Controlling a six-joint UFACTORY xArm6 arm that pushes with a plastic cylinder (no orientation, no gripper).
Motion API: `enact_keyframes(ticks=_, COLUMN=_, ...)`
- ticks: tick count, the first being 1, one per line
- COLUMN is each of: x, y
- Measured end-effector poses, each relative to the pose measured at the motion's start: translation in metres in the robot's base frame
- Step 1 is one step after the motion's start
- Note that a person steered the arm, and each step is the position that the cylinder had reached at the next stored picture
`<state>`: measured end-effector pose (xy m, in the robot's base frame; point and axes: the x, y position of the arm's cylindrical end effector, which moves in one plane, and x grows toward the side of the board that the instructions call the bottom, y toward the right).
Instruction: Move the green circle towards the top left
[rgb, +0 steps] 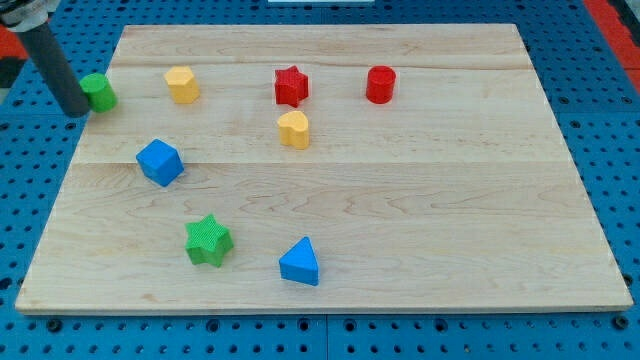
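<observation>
Your rod ends in my tip (76, 110), a plain end with no jaws, holding nothing, at the board's (420, 200) left edge near the view's top left. The board is pale wood on a blue pegboard (610, 120). The green circle (98, 92) sits just right of the tip, touching or nearly so. You also see 2 yellow, 2 red and 2 blue blocks and 1 green star (208, 241).

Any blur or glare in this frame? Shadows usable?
Camera view: the blocks are sharp, the light even, with no glare on the board; shadows are short and soft. The rod's upper part is blurred near the view's top left; my tip sits beside the green circle.
</observation>
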<state>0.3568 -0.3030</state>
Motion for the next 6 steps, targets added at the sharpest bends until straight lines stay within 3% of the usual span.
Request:
enact_keyframes(ticks=3, x=-0.072, y=0.040)
enact_keyframes(ticks=6, x=-0.081, y=0.084)
